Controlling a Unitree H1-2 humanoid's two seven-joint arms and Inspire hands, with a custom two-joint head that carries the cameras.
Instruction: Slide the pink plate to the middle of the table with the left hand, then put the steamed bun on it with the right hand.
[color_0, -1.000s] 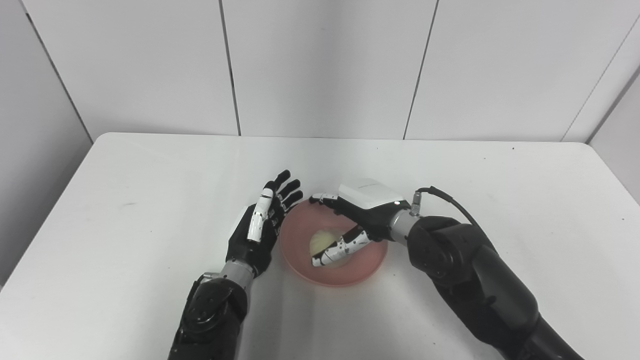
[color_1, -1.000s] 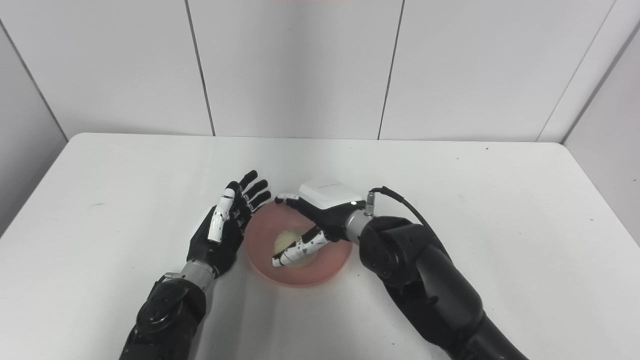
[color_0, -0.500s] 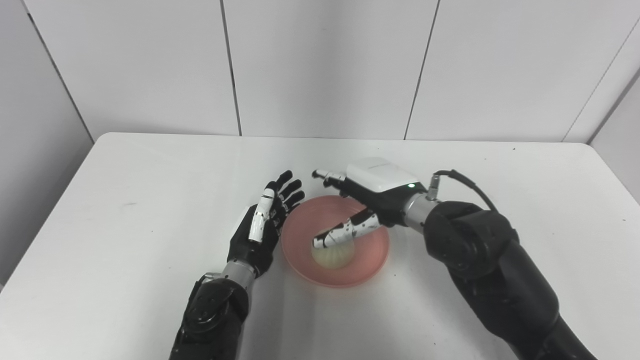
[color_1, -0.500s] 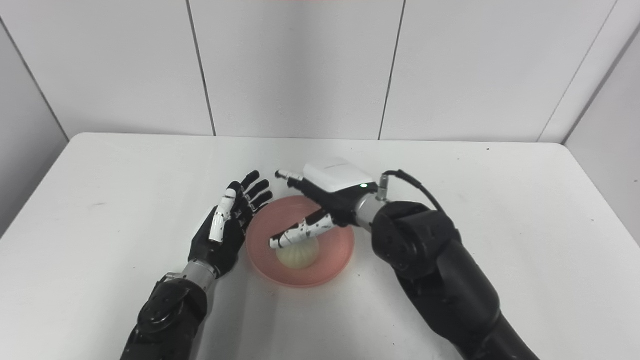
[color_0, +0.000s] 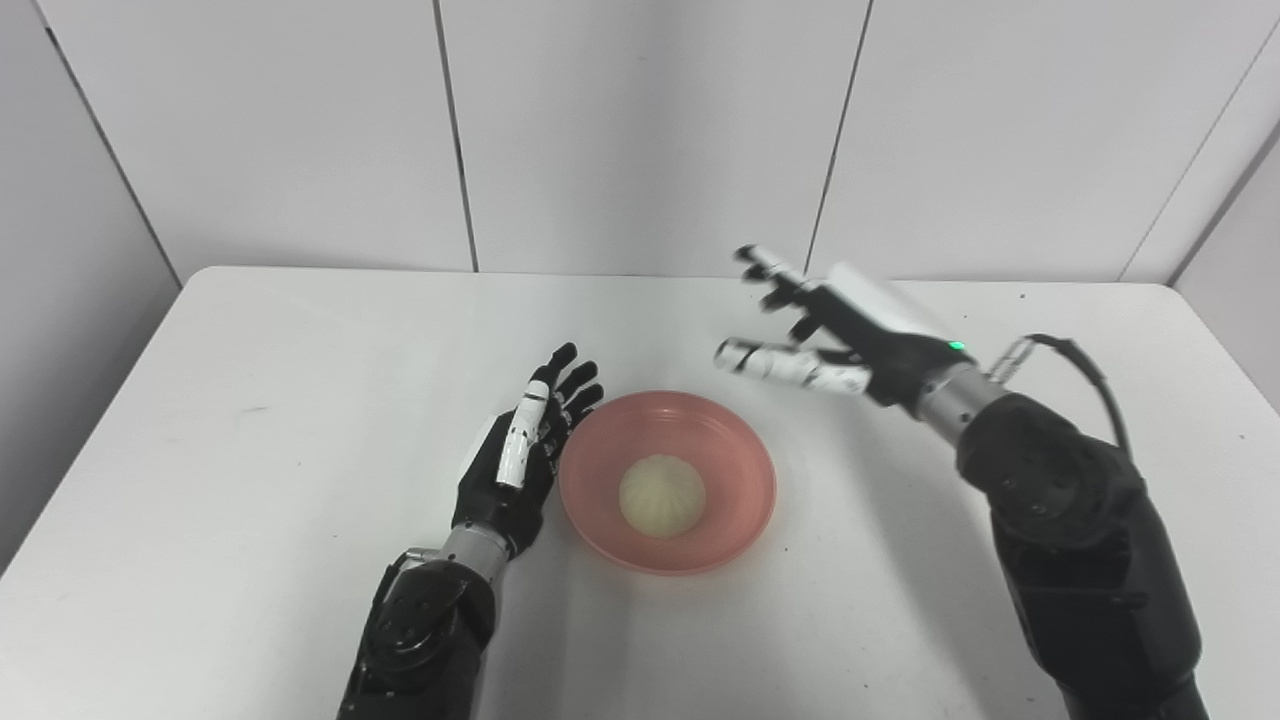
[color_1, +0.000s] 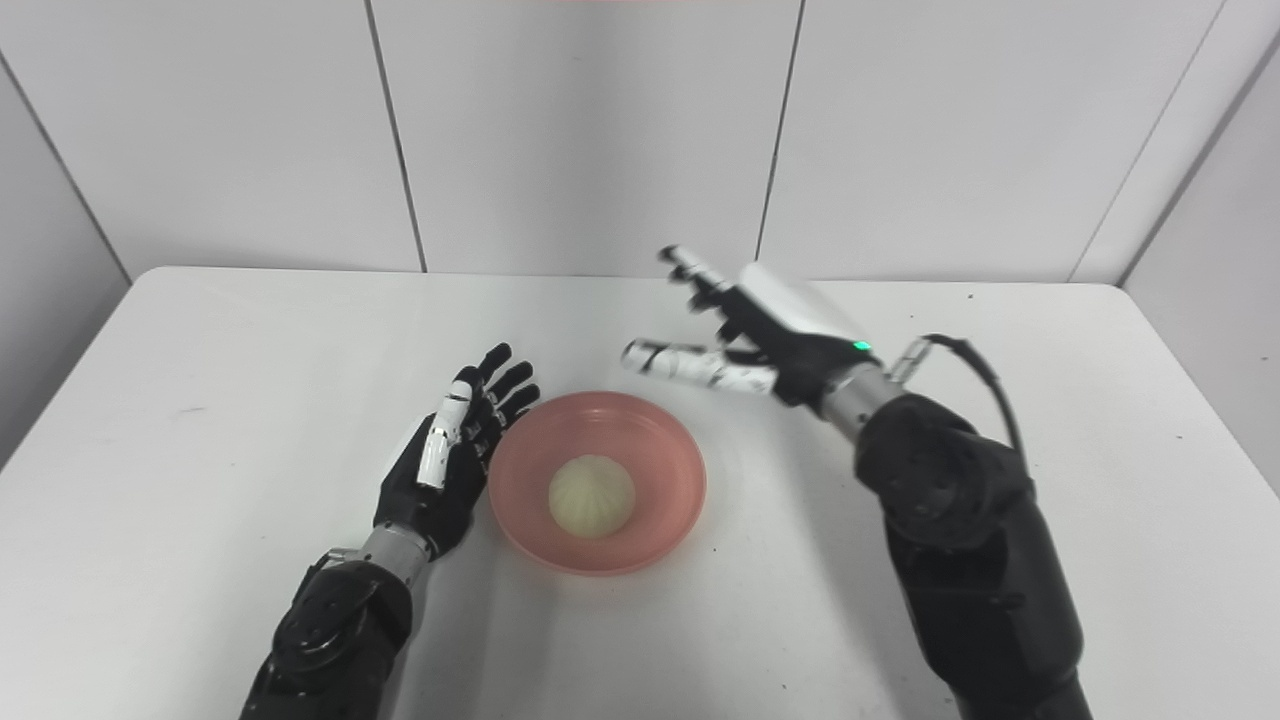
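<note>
The pink plate (color_0: 745, 480) sits near the middle of the white table, and the pale steamed bun (color_0: 661, 495) rests in its centre. My left hand (color_0: 520, 450) stands open on edge beside the plate's left rim, fingers pointing away from me; contact with the rim cannot be told. My right hand (color_0: 835, 335) is open and raised above the table, to the right of and beyond the plate, holding nothing. In the right eye view the bun (color_1: 591, 495) lies uncovered on the plate (color_1: 672, 470).
The white table (color_0: 250, 400) stretches wide on both sides of the plate. Grey wall panels (color_0: 640, 130) rise just behind its far edge. A black cable (color_0: 1075, 355) loops off my right wrist.
My right hand has let go of the bun on the plate, opened, and lifted up and away to the right. The left hand and the plate have stayed put.
</note>
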